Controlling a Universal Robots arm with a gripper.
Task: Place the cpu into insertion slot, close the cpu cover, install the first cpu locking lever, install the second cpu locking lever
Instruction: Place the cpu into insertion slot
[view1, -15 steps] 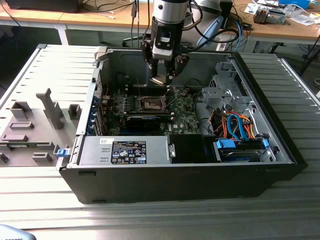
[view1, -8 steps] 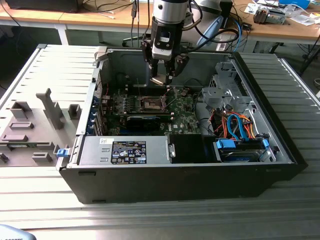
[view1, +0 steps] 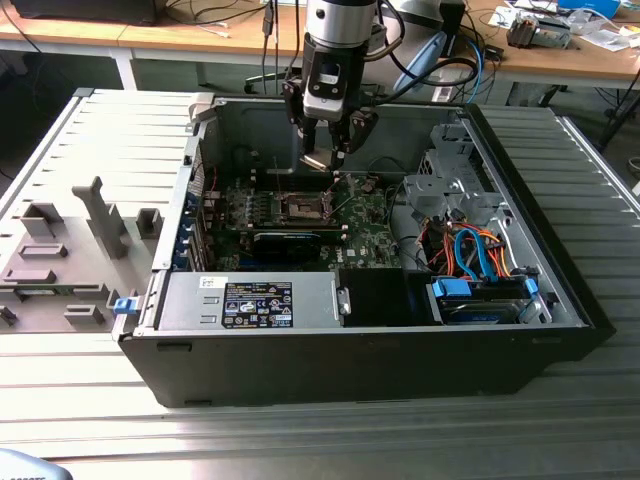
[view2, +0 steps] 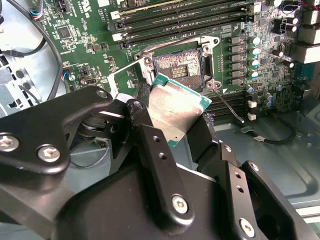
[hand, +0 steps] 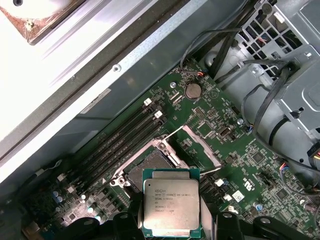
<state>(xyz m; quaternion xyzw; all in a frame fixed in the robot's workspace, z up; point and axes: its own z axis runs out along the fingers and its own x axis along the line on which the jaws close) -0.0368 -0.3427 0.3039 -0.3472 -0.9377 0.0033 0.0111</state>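
Now, in the exterior view the gripper (view1: 322, 158) hangs inside the open computer case (view1: 400, 360), upper middle of the frame, just above the insertion slot (view1: 303, 208) on the green board (view1: 372, 226). What it carries is hard to make out from here, perhaps a small pale plate.

In the second wrist view the fingers (view2: 150, 150) are clamped on opposite edges of the cpu (view2: 175, 105). It is held clear of the slot (view2: 180, 67), not yet seated, with the cpu cover (view2: 122, 75) swung up beside the socket.

In the first wrist view the cpu (hand: 171, 207) overlaps one edge of the slot (hand: 145, 172), its sides not looking square with the socket rim, and the cover (hand: 200, 147) stands open.

Doing this well, I judge, means turning the chip until its edges match the rim, keeping it level, and setting it straight down without dragging across the pins.
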